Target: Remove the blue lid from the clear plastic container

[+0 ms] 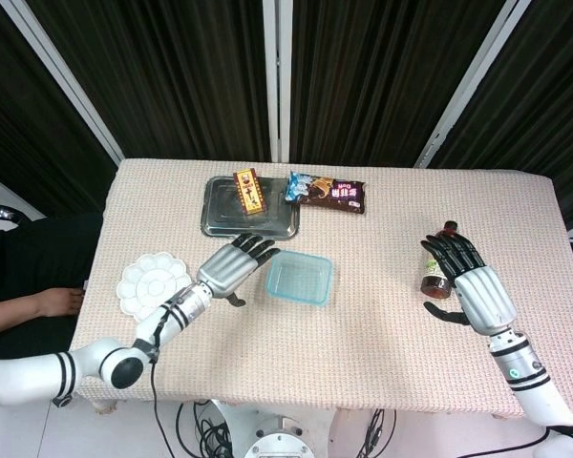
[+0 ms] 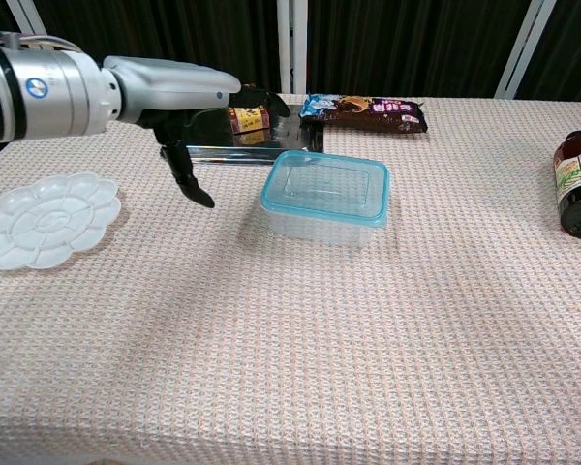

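Observation:
The clear plastic container [image 1: 299, 278] [image 2: 325, 197] sits mid-table with its blue lid [image 2: 324, 186] on top. My left hand [image 1: 231, 265] [image 2: 179, 97] hovers open just left of the container, fingers stretched toward its left edge, thumb hanging down, touching nothing. My right hand [image 1: 476, 290] is open at the right side of the table, beside the brown bottle [image 1: 436, 266] [image 2: 579, 184], holding nothing. The chest view does not show the right hand.
A white flower-shaped palette [image 1: 153, 285] [image 2: 41, 218] lies at the left. A metal tray [image 1: 249, 207] [image 2: 240, 141] with a small box [image 1: 249, 191] stands behind the container. A snack packet [image 1: 327, 191] [image 2: 366, 110] lies at the back centre.

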`<action>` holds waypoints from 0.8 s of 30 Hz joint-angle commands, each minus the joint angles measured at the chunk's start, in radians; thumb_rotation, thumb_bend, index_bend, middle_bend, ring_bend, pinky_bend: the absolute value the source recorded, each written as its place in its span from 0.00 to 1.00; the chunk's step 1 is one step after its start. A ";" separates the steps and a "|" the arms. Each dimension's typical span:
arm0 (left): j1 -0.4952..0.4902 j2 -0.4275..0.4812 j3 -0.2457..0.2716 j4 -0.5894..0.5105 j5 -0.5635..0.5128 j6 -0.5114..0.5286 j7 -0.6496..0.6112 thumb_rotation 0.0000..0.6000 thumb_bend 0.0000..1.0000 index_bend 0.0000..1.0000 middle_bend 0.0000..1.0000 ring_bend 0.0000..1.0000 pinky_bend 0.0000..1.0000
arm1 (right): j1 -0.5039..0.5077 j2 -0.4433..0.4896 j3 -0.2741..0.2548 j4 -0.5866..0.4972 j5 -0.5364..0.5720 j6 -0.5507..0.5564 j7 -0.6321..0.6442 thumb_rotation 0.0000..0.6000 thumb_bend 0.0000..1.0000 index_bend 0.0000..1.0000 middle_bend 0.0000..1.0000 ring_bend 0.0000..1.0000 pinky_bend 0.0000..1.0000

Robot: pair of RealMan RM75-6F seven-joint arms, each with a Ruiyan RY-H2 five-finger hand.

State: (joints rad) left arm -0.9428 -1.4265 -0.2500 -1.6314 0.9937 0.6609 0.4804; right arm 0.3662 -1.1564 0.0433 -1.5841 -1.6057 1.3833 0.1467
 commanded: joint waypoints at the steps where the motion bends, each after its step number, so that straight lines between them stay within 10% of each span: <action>1: -0.165 -0.058 0.023 -0.001 -0.314 0.016 0.165 1.00 0.00 0.00 0.00 0.00 0.03 | -0.006 -0.007 -0.002 0.015 -0.003 0.003 0.018 1.00 0.09 0.00 0.07 0.00 0.00; 24: -0.491 -0.153 0.094 0.095 -0.867 0.102 0.322 1.00 0.00 0.00 0.00 0.00 0.05 | -0.050 -0.021 -0.017 0.069 -0.020 0.029 0.083 1.00 0.09 0.00 0.07 0.00 0.00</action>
State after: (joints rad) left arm -1.4246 -1.5831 -0.1610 -1.5392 0.1384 0.7692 0.8017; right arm 0.3166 -1.1776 0.0266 -1.5152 -1.6258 1.4117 0.2298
